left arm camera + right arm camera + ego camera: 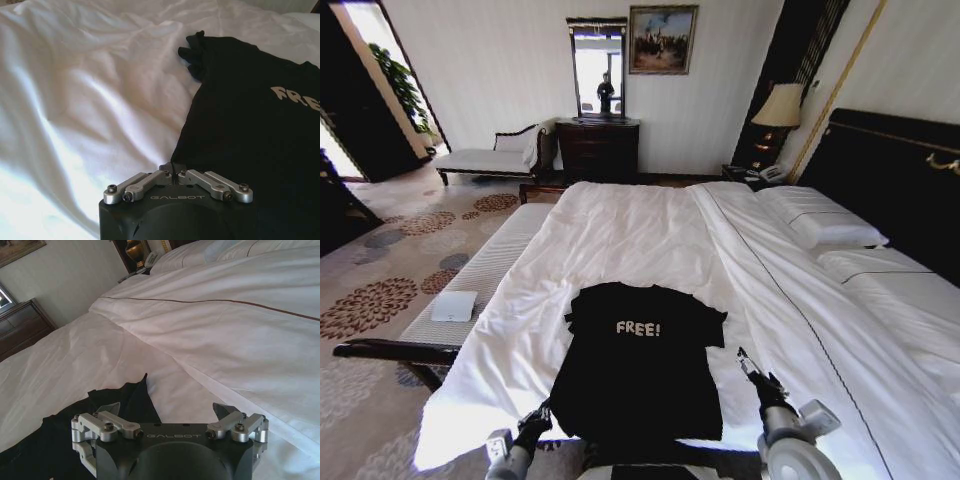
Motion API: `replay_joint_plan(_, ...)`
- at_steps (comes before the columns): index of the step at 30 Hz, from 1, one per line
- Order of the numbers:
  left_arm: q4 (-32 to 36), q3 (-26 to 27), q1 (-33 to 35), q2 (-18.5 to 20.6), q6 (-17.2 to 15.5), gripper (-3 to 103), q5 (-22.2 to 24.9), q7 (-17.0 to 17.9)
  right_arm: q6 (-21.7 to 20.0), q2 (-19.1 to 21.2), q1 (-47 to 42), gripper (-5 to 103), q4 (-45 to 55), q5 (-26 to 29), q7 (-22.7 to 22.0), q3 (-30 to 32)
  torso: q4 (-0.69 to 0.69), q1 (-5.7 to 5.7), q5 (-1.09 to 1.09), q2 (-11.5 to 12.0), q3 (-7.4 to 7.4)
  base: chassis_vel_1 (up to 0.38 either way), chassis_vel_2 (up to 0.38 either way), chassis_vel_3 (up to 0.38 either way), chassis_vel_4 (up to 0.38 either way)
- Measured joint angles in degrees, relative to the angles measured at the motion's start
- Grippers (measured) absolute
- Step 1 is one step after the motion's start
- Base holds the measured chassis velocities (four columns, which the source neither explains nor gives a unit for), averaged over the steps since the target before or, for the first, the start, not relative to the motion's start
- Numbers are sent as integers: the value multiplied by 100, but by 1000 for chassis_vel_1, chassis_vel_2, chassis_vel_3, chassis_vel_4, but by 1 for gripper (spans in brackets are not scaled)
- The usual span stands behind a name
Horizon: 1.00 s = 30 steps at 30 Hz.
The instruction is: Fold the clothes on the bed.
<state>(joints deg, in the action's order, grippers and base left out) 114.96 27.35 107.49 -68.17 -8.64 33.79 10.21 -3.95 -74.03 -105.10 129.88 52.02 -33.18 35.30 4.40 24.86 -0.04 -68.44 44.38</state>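
T-shirt [640, 370] reading "FREE!" lies flat; left jaws closed, right jaws wide.

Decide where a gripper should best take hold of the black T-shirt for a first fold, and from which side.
Probably the bottom hem corners of the T-shirt, from the near bed edge. It lies flat, lettering up, hem nearest the left gripper and right gripper.
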Motion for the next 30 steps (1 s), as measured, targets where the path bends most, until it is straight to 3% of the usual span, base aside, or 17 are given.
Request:
replay_joint_plan(3, 101, 0, -25, -27, 392, 11, -133, -148, 0, -20, 32, 100, -20, -5, 0, -5, 0, 0, 0, 0, 0, 0, 0, 0, 0)
replay_joint_plan(4, 101, 0, -25, -27, 392, 11, -133, -148, 0, -20, 32, 100, -20, -5, 0, -5, 0, 0, 0, 0, 0, 0, 0, 0, 0)
replay_joint_plan(7, 276, 66, -148, -71, 808, 26, -75, -365, 0, -25, 49, 100, -20, -6, 0, -3, 0, 0, 1, 0, 0, 0, 0, 0, 0)
replay_joint_plan(9, 313, 94, -249, -98, 860, 32, 37, -395, 1, -27, 51, 100, -20, -6, -1, 1, -1, 0, 1, 0, 0, 0, 0, 0, 0)
replay_joint_plan(12, 335, 174, -851, -201, 566, 43, 781, -309, 6, -39, 52, 100, -33, -12, -2, 3, 1, 0, 0, 0, 0, 0, 0, 0, 0)
replay_joint_plan(13, 335, 174, -851, -201, 566, 43, 781, -309, 6, -39, 52, 100, -33, -12, -2, 3, 1, 0, 0, 0, 0, 0, 0, 0, 0)
replay_joint_plan(15, 119, 185, -1555, -313, 134, 54, 1251, -20, 8, -63, 54, 100, -52, -28, -2, -5, 3, 1, -1, 0, 0, 0, 0, 0, 0)
replay_joint_plan(17, -82, 163, -1990, -394, -101, 65, 1462, 124, 8, -93, 65, 100, -54, -30, -5, -17, 3, 1, 0, 0, 1, 0, 0, 0, 0)
replay_joint_plan(18, -188, 146, -2177, -436, -203, 65, 1563, 189, 7, -108, 67, 100, -54, -29, -6, -26, 2, 1, 0, 1, 1, 0, 0, 0, 0)
replay_joint_plan(19, -188, 146, -2177, -436, -203, 65, 1563, 189, 7, -108, 67, 100, -54, -29, -6, -26, 2, 1, 0, 1, 1, 0, 0, 0, 0)
replay_joint_plan(20, -352, 117, -2424, -512, -315, 75, 1634, 240, 4, -125, 73, 100, -54, -27, -9, -35, 1, 2, 0, 0, 1, 0, 0, 0, 0)
replay_joint_plan(22, -458, 97, -2555, -557, -355, 75, 1631, 262, 2, -131, 78, 100, -61, -26, -10, -38, 2, 1, 0, 0, 1, 0, 0, 0, 0)
replay_joint_plan(24, -701, 40, -2812, -673, -426, 86, 1555, 298, -1, -127, 87, 100, -95, -23, -17, -40, 1, 1, 0, 0, 1, 0, 0, 0, 0)
replay_joint_plan(25, -701, 40, -2812, -673, -426, 86, 1555, 298, -1, -127, 87, 100, -95, -23, -17, -40, 1, 1, 0, 0, 1, 0, 0, 0, 0)
replay_joint_plan(27, -1002, -42, -3006, -816, -434, 96, 1237, 306, -3, -88, 111, 100, -145, -11, -26, -39, 1, 1, 0, 0, 1, 0, 0, 0, 0)
replay_joint_plan(30, -1301, -104, -3165, -930, -416, 97, 857, 317, -3, -60, 118, 100, -178, 1, -30, -27, 0, 1, 0, 1, 1, 0, 0, 0, 0)
